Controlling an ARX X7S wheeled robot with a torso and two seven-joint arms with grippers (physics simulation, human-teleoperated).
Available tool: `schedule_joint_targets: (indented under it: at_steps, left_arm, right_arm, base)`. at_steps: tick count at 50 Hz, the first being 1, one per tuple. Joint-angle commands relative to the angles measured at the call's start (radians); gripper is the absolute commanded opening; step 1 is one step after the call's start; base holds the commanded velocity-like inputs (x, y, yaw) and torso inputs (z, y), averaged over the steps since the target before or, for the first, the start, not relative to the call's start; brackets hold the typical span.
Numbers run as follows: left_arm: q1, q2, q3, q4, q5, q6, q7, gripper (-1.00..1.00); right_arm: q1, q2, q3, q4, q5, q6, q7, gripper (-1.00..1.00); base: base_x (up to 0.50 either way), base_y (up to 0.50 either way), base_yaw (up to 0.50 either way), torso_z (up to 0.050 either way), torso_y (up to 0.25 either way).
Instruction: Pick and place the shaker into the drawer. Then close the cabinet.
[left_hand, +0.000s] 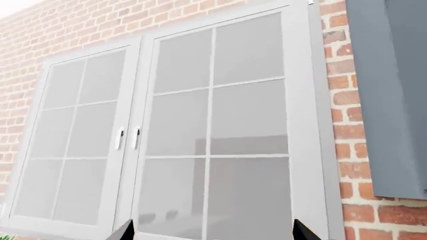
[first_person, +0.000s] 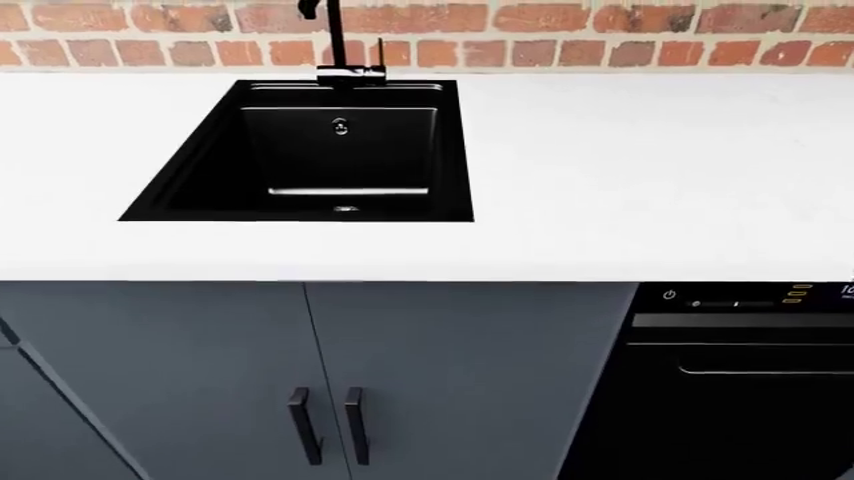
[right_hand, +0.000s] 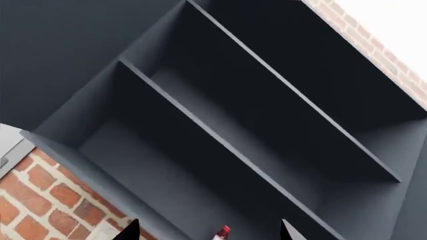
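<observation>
1. No shaker and no open drawer show in the head view; a small red-and-white item (right_hand: 223, 232), possibly the shaker, sits low in the open shelf unit (right_hand: 267, 125) before the right gripper (right_hand: 207, 235).
2. Both grippers show only dark fingertips set well apart, open, holding nothing; the left gripper (left_hand: 212, 234) faces a white-framed window (left_hand: 200, 130).
3. Best practice, as judged: identify the item first, then approach squarely.
4. The white counter (first_person: 641, 180) is matte and smooth, the black sink (first_person: 174, 190) is rectangular, and the slate cabinet (first_person: 454, 370) has slim bar handles (first_person: 304, 425).
</observation>
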Motion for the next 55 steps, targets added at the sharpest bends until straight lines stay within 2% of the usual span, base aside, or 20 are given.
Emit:
schedule_joint_targets:
  at_steps: [1, 44, 47, 55]
  left_arm:
    - [-0.066, -0.001, -0.019, 0.008, -0.016, -0.034, -0.025, 1.0]
    - [-0.017, 0.007, -0.048, 0.069, -0.045, -0.068, -0.017, 1.0]
    - [-0.02, 0.008, -0.049, 0.068, -0.046, -0.069, -0.018, 1.0]
    - [-0.028, 0.004, -0.053, 0.075, -0.052, -0.085, -0.02, 1.0]
  right_arm:
    - [0.045, -0.009, -0.058, 0.005, -0.034, 0.004, -0.053, 1.0]
    - [0.006, 0.015, -0.057, -0.08, -0.063, 0.022, -0.091, 1.0]
    - [-0.006, 0.008, -0.017, -0.08, -0.053, 0.022, -0.075, 1.0]
    - [-0.011, -0.002, 0.038, -0.079, -0.041, 0.041, -0.047, 1.0]
  base:
    - [0.5, 0.0, 0.0, 0.0, 0.0]
    - [0.5, 0.04, 0.0, 0.0, 0.001]
    - [0.5, 0.0, 0.0, 0.0, 0.003]
    - [0.0, 0.0, 0.0, 0.0, 0.001]
